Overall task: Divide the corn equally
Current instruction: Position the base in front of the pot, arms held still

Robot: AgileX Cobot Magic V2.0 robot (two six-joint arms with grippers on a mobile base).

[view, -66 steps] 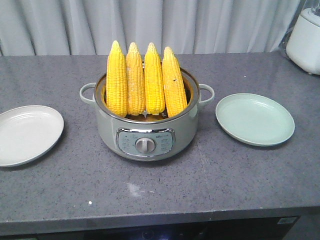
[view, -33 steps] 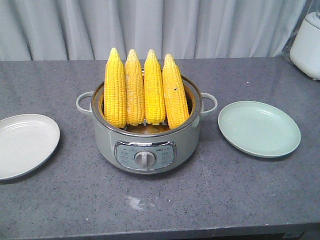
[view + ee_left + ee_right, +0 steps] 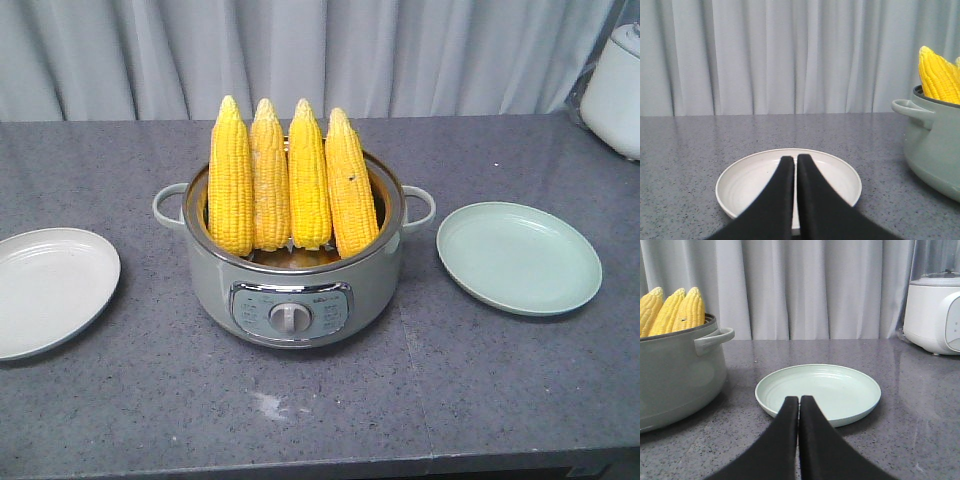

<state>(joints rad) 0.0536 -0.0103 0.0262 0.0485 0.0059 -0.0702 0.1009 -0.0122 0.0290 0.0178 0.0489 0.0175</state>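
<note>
4 cobs of corn (image 3: 290, 180) stand upright, tips up, packed side by side and touching, in the grey-green electric pot (image 3: 292, 290) at centre of the counter (image 3: 450, 400). White plate (image 3: 50, 285) sits left of the pot, pale green plate (image 3: 520, 258) right of it, both bare, so nothing is distributed yet

Left gripper (image 3: 795, 159) has its fingers pressed together, holding nothing, low over the near side of the white plate. Right gripper (image 3: 799, 399) is the same over the near edge of the green plate. Jaws need to spread before any pick

Handling guess: cobs look stiff and fairly heavy, not fragile, with a bumpy rounded surface that may be slick if steamed. Best hold is across the thick part showing above the rim, not the tapered tip where fingers would slide off. Outer cobs first, each has a free side; two per plate
</note>
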